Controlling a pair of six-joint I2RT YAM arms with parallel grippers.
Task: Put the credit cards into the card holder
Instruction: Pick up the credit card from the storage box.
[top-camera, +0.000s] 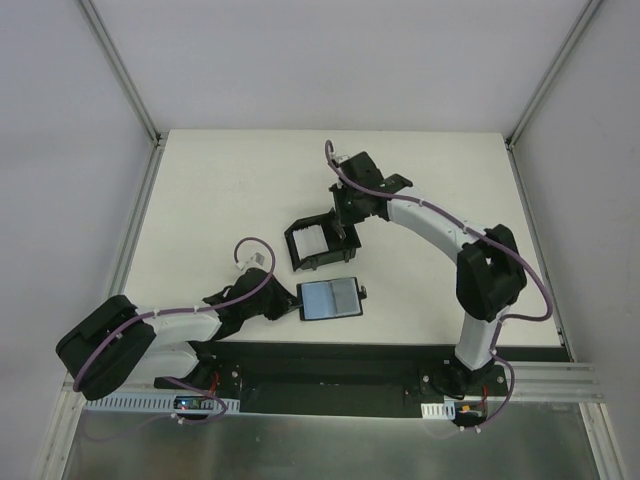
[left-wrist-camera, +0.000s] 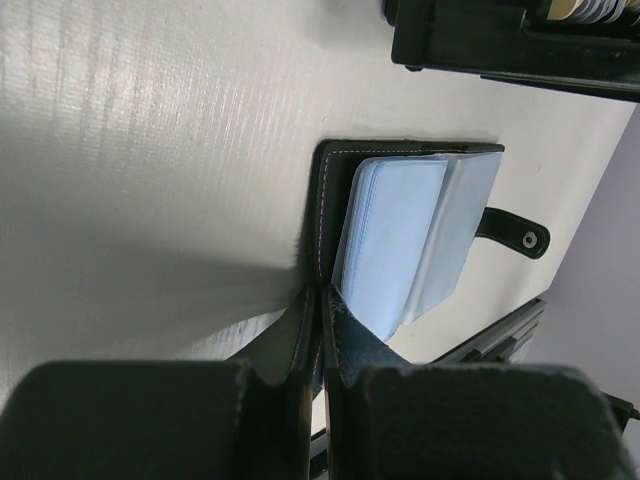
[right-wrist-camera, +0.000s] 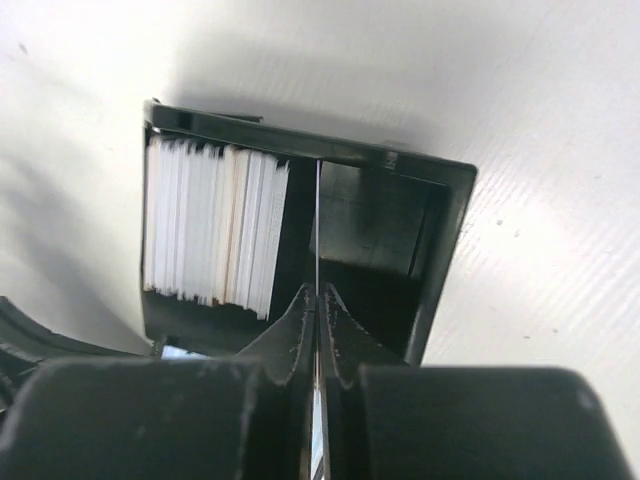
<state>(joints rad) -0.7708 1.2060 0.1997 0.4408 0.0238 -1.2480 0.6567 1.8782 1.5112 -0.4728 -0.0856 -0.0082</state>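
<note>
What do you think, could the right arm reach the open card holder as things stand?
Probably yes: the card holder lies open beside the box, the left gripper pinching only one edge.

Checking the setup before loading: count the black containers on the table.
2. The open-topped box sits mid-table under the right gripper, credit cards inside; the card holder lies open nearer the bases, its edge pinched by the left gripper. None seems hidden.

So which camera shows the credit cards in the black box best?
The right wrist view: the credit cards stand on edge at one side of the black box, each edge distinct. The top view shows them as a small white patch; the left wrist view catches a few card edges at its top right corner.
</note>
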